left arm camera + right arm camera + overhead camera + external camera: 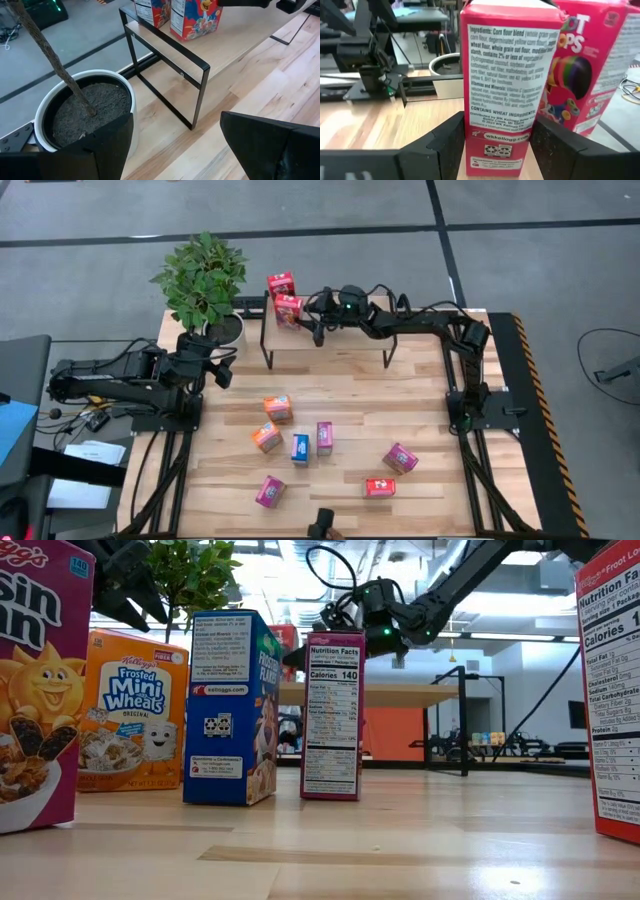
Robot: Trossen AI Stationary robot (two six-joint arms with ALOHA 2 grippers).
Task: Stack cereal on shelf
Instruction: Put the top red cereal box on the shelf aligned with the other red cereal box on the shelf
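Observation:
The light-wood shelf (340,335) stands at the table's far side. Two red cereal boxes stand on its left end, one at the far corner (281,283) and one nearer (288,310). My right gripper (312,323) reaches in from the right and is shut on the nearer red box (502,85). The other red box (592,65) stands just behind it. Several more boxes, orange (278,408), blue (300,448), magenta (324,437) and red (380,487), lie on the table. My left gripper (222,370) is open and empty beside the plant pot (85,107). My right gripper pinches the nearer red box by its two broad faces, low down (470,150), one finger (445,145) on each side of the narrow ingredients panel. The fingers come in level from the table's right. The box stands upright with its bottom on the shelf.
A potted plant (203,280) stands at the shelf's left, close to my left gripper. The shelf's black legs (195,95) reach down to the table. In the low view, boxes (230,710) stand across the table's middle and near part. Open tabletop lies at the right of the shelf.

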